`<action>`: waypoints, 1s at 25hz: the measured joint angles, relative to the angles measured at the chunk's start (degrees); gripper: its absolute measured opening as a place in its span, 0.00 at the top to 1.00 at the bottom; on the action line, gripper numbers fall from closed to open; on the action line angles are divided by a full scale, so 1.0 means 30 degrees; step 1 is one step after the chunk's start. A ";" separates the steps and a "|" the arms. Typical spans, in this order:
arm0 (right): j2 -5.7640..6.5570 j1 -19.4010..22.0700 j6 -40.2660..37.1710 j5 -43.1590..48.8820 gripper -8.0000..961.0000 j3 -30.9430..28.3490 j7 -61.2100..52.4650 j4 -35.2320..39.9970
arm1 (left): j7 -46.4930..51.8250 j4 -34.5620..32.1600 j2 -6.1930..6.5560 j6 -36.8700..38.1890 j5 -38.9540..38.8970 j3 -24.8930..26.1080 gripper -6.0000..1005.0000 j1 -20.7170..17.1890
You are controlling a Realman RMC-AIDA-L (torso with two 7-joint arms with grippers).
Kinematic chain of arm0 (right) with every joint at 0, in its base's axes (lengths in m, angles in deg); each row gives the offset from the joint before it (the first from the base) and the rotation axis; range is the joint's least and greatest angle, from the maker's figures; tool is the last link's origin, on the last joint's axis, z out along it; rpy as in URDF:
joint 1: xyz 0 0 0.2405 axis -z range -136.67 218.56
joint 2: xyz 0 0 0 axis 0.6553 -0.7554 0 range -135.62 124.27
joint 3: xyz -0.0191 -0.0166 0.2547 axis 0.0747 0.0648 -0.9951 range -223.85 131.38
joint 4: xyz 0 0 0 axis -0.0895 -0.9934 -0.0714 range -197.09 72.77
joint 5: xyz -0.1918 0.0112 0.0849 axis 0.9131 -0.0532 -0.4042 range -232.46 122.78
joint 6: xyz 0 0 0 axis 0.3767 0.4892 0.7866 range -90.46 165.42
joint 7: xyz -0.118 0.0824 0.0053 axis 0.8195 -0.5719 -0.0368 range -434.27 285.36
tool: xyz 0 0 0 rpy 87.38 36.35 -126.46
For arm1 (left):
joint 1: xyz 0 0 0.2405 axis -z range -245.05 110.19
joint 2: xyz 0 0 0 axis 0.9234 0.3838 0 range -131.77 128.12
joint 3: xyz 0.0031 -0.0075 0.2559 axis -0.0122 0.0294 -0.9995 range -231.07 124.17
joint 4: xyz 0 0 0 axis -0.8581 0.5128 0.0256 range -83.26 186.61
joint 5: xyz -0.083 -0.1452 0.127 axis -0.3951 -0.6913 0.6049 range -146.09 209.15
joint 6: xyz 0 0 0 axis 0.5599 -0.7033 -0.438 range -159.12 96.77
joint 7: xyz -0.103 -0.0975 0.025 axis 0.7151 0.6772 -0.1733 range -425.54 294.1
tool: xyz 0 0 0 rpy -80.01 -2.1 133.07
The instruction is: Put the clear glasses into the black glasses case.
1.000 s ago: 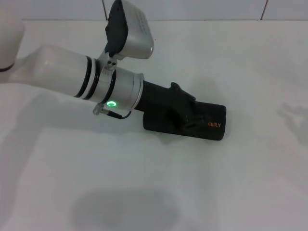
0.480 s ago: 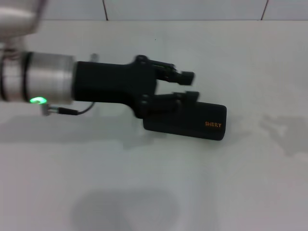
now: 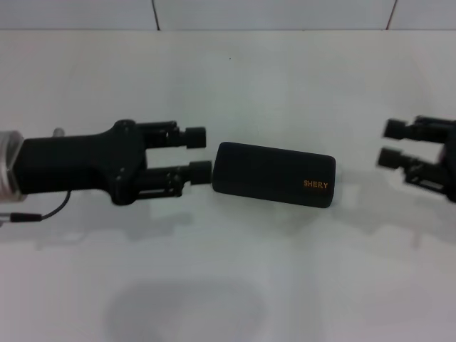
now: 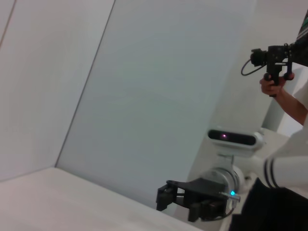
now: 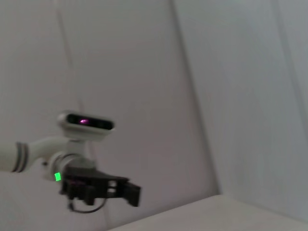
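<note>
The black glasses case [image 3: 274,174] lies closed on the white table, its orange lettering toward the right end. My left gripper [image 3: 197,154] hangs just left of the case, open, with nothing between its fingers. My right gripper [image 3: 390,144] enters at the right edge, open and empty, well clear of the case. The clear glasses are out of view. In the left wrist view the right gripper [image 4: 163,197] shows far off; in the right wrist view the left gripper [image 5: 132,192] shows far off.
The white table [image 3: 228,278] stretches around the case, with a tiled wall [image 3: 271,13] along the back. A person holding a camera rig [image 4: 272,60] stands behind the right arm in the left wrist view.
My left gripper has drawn back to the left, off the case, and turned level. The case's whole lid now shows. My right gripper has come into view at the right edge.
</note>
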 joint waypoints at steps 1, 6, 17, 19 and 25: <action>-0.0085 -0.0208 0.0024 0.0000 0.71 0.0480 -0.0014 -0.0017 | -0.0119 0.0055 0.0069 0.0127 0.0046 -0.0003 0.39 -0.0058; -0.0238 -0.1071 0.0009 -0.0218 0.53 0.3644 -0.0110 -0.0129 | -0.0644 0.0108 0.0181 0.0359 0.0077 0.0001 0.36 -0.0378; -0.0396 -0.1375 0.0005 -0.1751 0.14 0.6046 -0.0234 -0.0157 | -0.0840 0.0320 0.0122 0.1348 0.0651 -0.0158 0.36 -0.0963; -0.0393 -0.1361 0.0020 -0.1914 0.08 0.6088 -0.0236 -0.0221 | -0.0840 0.0538 0.0064 0.1350 0.0687 0.0025 0.36 -0.0952; -0.0320 -0.1362 0.0221 -0.2113 0.08 0.5891 0.0025 -0.0828 | -0.0936 0.1325 0.0030 0.1361 0.0677 0.0245 0.36 -0.0820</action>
